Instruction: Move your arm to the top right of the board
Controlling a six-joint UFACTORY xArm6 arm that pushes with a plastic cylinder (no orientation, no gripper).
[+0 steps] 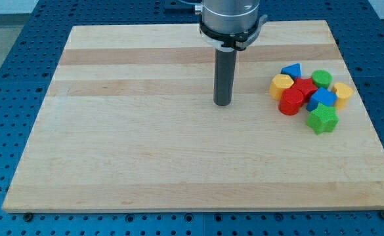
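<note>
My tip [222, 103] rests on the wooden board [146, 151], a little above and right of its middle. A tight cluster of blocks lies to the tip's right, apart from it: a yellow hexagon [281, 85], a blue triangle [291, 70], a red star [304, 87], a red cylinder [291, 101], a green cylinder [321, 78], a blue block [321, 99], a yellow block [342, 93] and a green star [322, 120]. The nearest block, the yellow hexagon, is about a rod's length from the tip.
The arm's grey wrist [231, 16] hangs over the board's top edge. A blue perforated table [21, 59] surrounds the board on all sides.
</note>
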